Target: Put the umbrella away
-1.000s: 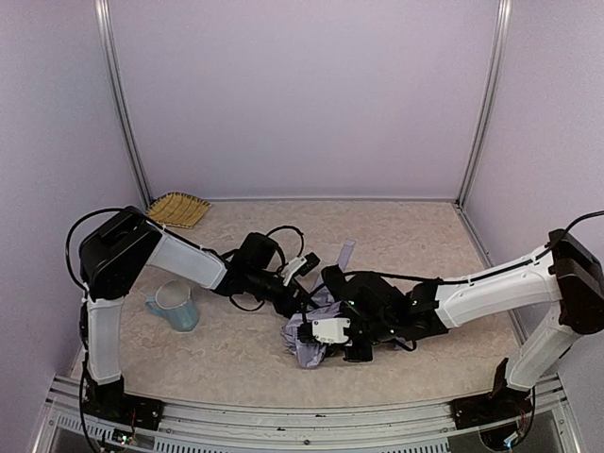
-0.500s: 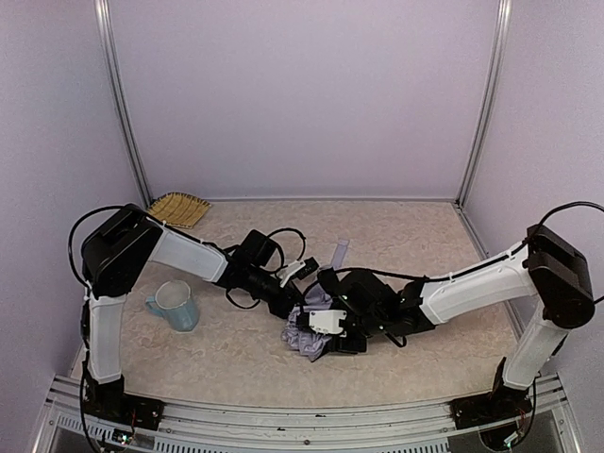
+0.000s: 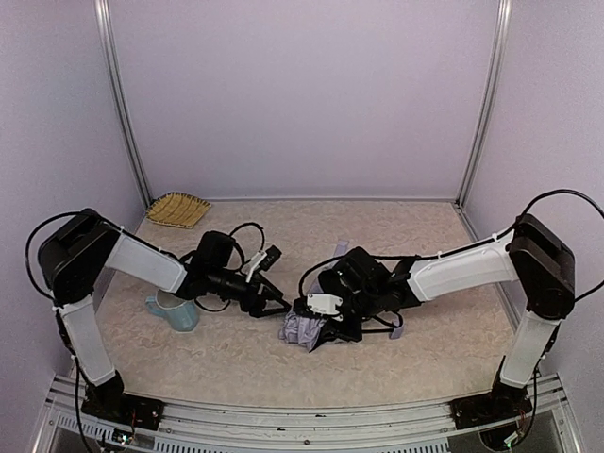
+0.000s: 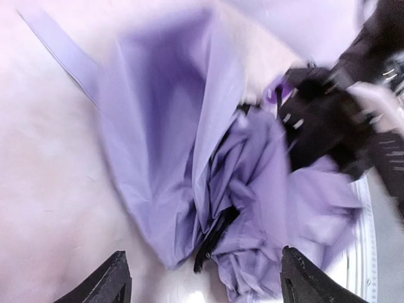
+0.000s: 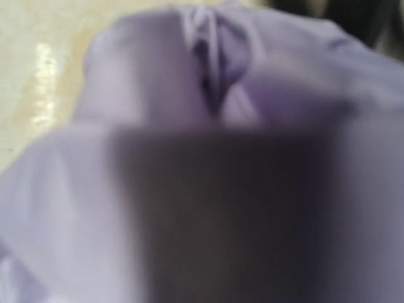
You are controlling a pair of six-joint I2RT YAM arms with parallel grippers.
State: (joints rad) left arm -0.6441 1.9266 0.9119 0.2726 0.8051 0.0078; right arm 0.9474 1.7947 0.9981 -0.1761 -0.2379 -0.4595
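The umbrella (image 3: 304, 330) lies collapsed on the beige stone-patterned table (image 3: 406, 236), near the front edge and about midway between the two arms. It is a rumpled bundle of pale lavender fabric with black parts showing in the folds.

The left gripper (image 3: 276, 304) sits low, just left of the bundle. In its wrist view both fingers (image 4: 104, 284) stand wide apart with nothing between them, so it is released. The fabric lies ahead of the tips, not inside them. A flat lavender strap (image 4: 60, 47) trails from the canopy across the table.

The right gripper (image 3: 326, 323) reaches in from the right to the bundle. Its wrist view is filled with blurred lavender cloth and a dark smear, so I cannot tell whether it is clenched on the fabric or only pressed against it. A white plate on that gripper is too small to read.

Well to the left stands a pale blue mug (image 3: 176, 310), beside the left arm. A woven straw tray (image 3: 177, 209) lies in the far left corner.
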